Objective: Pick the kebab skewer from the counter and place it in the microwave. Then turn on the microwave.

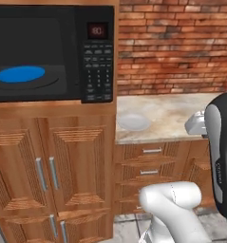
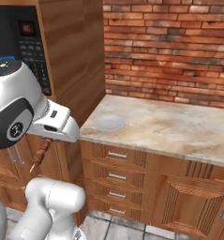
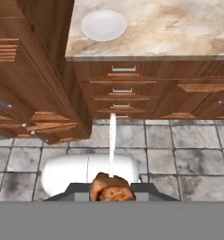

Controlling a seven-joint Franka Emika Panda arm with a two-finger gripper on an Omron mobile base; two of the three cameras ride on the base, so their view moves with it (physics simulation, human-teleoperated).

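**Brown-orange kebab skewer in hand, microwave up and left**

Gripper (image 2: 47,139) is clamped on the kebab skewer (image 2: 41,153), which hangs stick-down, off the counter (image 2: 179,126), over the floor. Microwave (image 1: 39,52) is open, higher and left; blue plate (image 1: 20,74) bare. Chunks sit at the jaws, thin pale stick pointing away.

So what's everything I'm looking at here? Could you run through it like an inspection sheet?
Surface: counter, beige stone slab over wooden drawers.
Job's things: kebab skewer off the counter, hanging below the hand; microwave open, blue plate inside, red display lit.
Clutter: one white round dish on the counter.
Fingers: gripper shut on the kebab skewer, over the floor in front of the cabinets.
Cables: nothing seen.
Surroundings: brick wall, wooden cabinets, grey tiled floor.
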